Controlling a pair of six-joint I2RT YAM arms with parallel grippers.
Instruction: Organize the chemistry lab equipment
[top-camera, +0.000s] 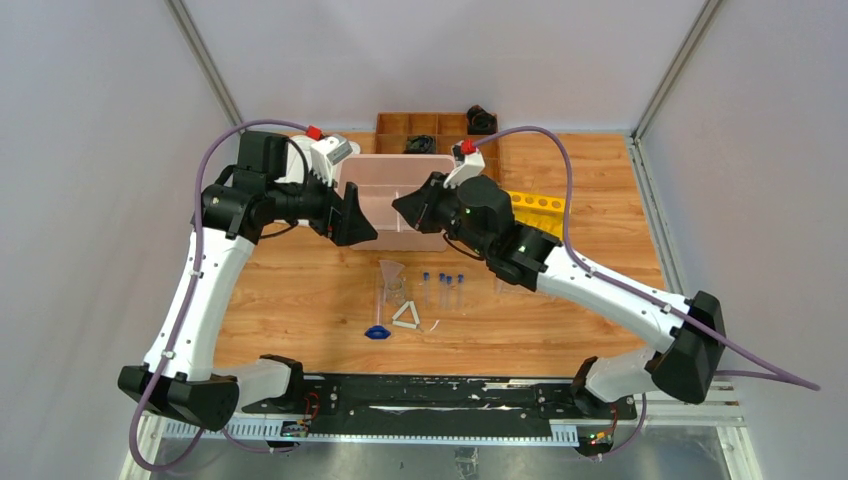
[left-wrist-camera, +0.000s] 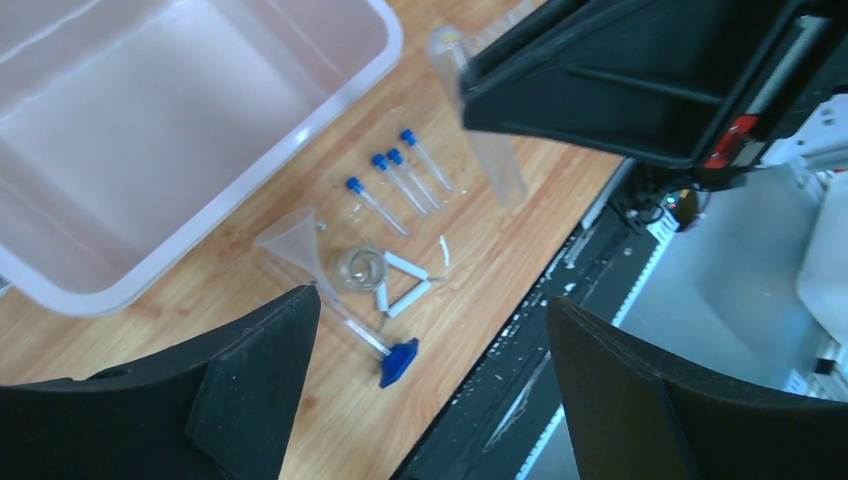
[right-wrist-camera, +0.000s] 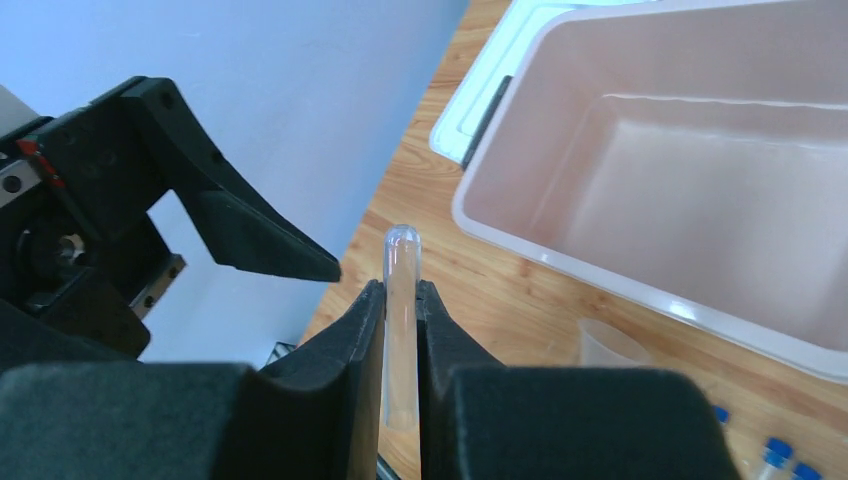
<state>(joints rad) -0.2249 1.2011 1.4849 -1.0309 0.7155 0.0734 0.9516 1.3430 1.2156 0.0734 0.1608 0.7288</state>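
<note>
I have my right gripper pinching a clear test tube near the pink bin; my left gripper stands wide apart, holding nothing.

Four blue-capped tubes lying flat, side by side; clear funnel tipped over beside white triangle; blue piece close by; bare clear tube pinched in right gripper.
</note>
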